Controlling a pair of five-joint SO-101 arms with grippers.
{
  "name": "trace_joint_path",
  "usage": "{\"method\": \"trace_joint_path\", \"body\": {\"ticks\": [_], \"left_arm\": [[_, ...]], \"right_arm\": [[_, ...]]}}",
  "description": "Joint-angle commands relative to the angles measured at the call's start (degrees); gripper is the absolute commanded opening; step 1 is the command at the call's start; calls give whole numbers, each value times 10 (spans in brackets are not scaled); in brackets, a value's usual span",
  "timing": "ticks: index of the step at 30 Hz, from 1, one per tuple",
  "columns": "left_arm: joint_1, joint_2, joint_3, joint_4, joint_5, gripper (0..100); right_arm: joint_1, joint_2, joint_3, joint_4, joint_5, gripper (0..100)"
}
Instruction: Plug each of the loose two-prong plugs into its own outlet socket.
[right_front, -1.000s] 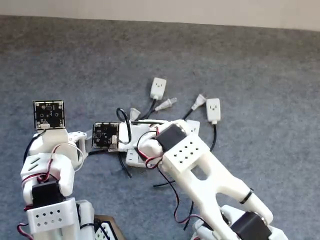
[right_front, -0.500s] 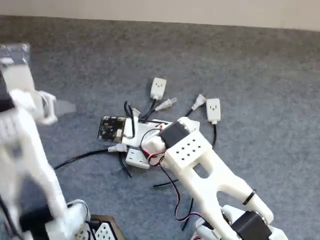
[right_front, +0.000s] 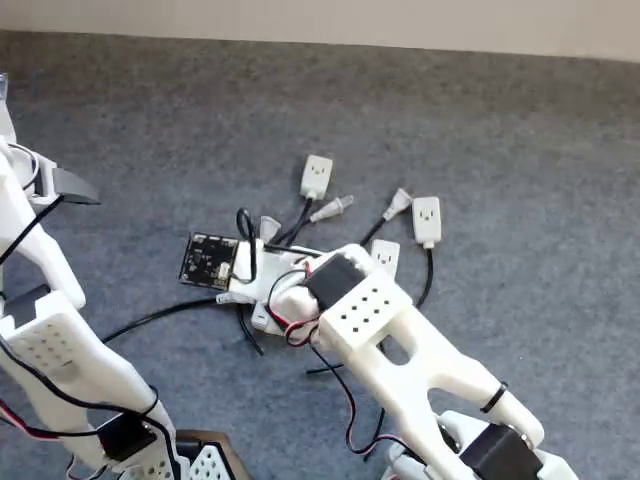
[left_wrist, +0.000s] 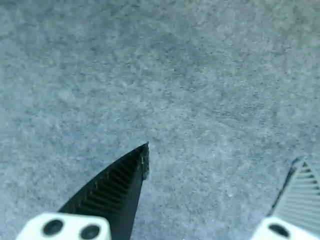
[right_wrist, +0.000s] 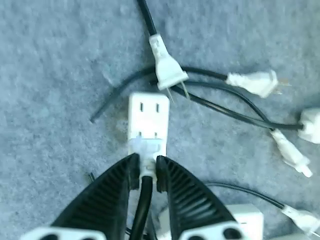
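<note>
Gripping a white two-prong plug by its body, black cord trailing back, the right gripper is clamped on it at one end of a white rectangular outlet block, left of centre in the high view. Prong seating: cannot tell. Judged best: press straight down into the block, no twisting, and keep the block from sliding. At the high view's upper left, the left gripper hangs spread apart over grey carpet.
</note>
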Motion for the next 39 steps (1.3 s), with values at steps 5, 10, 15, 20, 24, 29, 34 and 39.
{"method": "trace_joint_path", "body": {"ticks": [5,10,15,20,24,29,34,39], "left_arm": [[-11,2,-27,1,-7,415],[-15,3,-25,1,-7,415],[-19,3,-25,1,-7,415],[-19,3,-25,1,-7,415],[-19,3,-26,1,-7,415],[-17,3,-25,2,-7,415],[-9,-1,-27,5,-7,415],[-5,-2,-27,6,-14,412]], "right_arm": [[-8,-18,60,-65,-19,6],[-7,-18,60,-73,-16,6],[21,-7,57,-78,0,6],[37,67,54,-81,4,6],[36,74,36,-77,4,6],[21,83,-7,-60,4,6],[-7,180,15,-101,-1,6],[-4,237,30,-164,-38,9]]}}
